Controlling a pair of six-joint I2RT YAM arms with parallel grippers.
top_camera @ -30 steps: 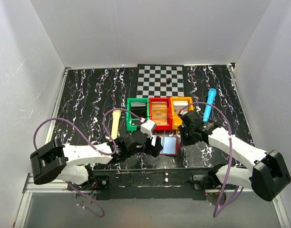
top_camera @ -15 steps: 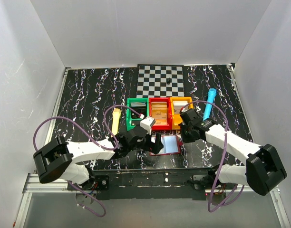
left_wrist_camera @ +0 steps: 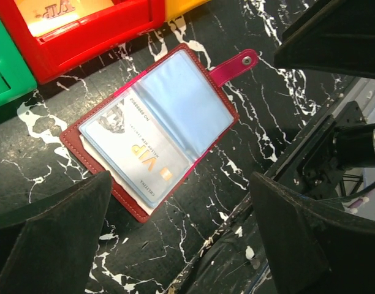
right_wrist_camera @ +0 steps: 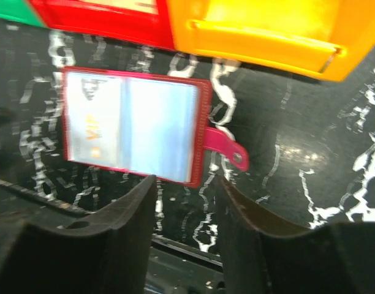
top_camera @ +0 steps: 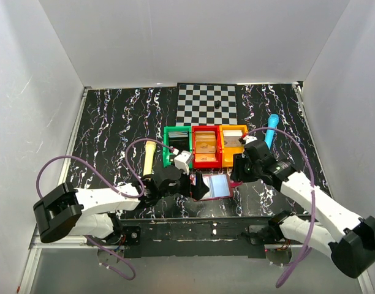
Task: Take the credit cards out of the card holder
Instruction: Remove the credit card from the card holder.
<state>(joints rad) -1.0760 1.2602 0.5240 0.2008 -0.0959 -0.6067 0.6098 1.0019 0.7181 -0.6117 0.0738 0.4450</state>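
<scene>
The card holder (left_wrist_camera: 154, 125) lies open flat on the black marbled table, dark red with a pink snap tab (left_wrist_camera: 233, 64). A pale blue VIP credit card (left_wrist_camera: 135, 156) sits under its left clear sleeve. My left gripper (left_wrist_camera: 181, 245) hovers just near of the holder (top_camera: 215, 185), jaws wide open with the holder's near corner between them. My right gripper (right_wrist_camera: 184, 208) is open too, near the holder's (right_wrist_camera: 135, 125) lower right corner beside the tab (right_wrist_camera: 227, 150), and it holds nothing. From above, the left gripper (top_camera: 196, 184) is at the holder's left edge and the right gripper (top_camera: 239, 171) at its right.
Green bin (top_camera: 177, 147), red bin (top_camera: 206, 146) and orange bin (top_camera: 233, 144) stand in a row just behind the holder; the red one holds a gold card (left_wrist_camera: 59, 9). A checkerboard mat (top_camera: 207, 103) lies farther back, a yellow pen (top_camera: 149, 158) left, a blue pen (top_camera: 271, 131) right.
My right gripper was shut at the holder's right edge and now stands open, drawn slightly back. The left jaws spread wider. The holder now lies fully open and flat.
</scene>
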